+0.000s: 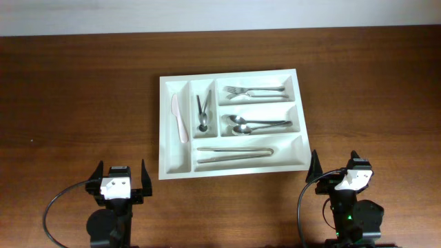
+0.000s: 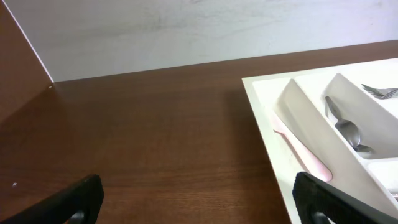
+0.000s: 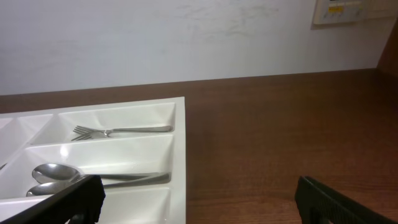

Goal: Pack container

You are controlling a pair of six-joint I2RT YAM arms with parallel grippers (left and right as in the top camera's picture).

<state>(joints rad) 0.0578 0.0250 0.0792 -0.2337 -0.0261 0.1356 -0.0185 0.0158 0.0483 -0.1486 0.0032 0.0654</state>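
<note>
Overhead view: the container [image 1: 227, 75] lies flat at the centre of the tabletop [image 1: 76, 103], its three long slots toward the right of the frame. The cutlery is sorted by kind and laid lengthwise so each piece fits its slot. One pale knife [image 1: 179, 118] is in the far-left narrow slot. Two small spoons share the next. What look like two forks [image 1: 251, 91] are at upper right, two spoons [image 1: 251, 125] in the middle, and one long pair of tongs [image 1: 234, 153] at the bottom. At the lower edge the left gripper [image 1: 122, 172] and right gripper [image 1: 335, 165] sit with jaws spread, holding nothing, apart from the container. They look parked, and the packing seems done.
</note>
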